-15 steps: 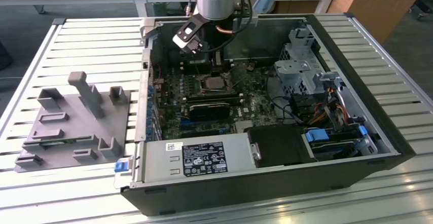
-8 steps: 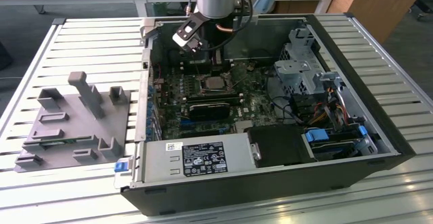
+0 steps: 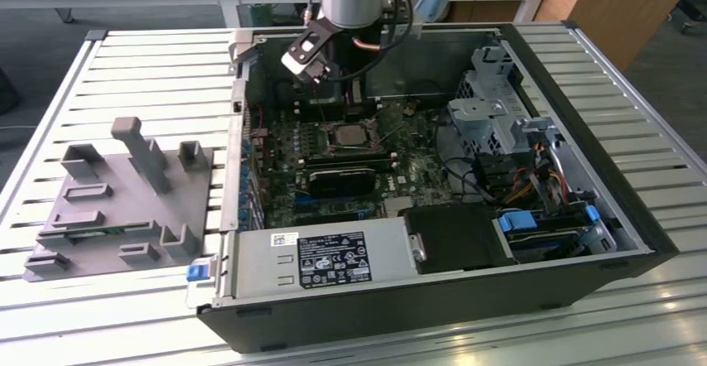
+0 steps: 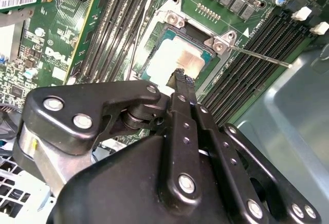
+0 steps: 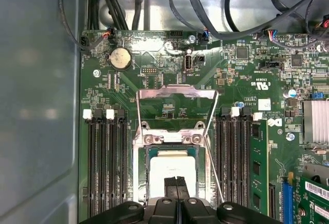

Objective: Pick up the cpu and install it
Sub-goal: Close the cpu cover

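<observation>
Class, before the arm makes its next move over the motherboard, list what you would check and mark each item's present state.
1. The cpu lies inside the socket on the motherboard: ok.
2. The load plate is swung open, clear of the cpu: ok.
3. The socket lever is unlatched, standing off sideways: ok.
4. The gripper has its jaws shut together, holding nothing: ok.
5. Whether the gripper touches the cpu: cannot tell.
6. Whether the cpu sits flat: cannot tell.
</observation>
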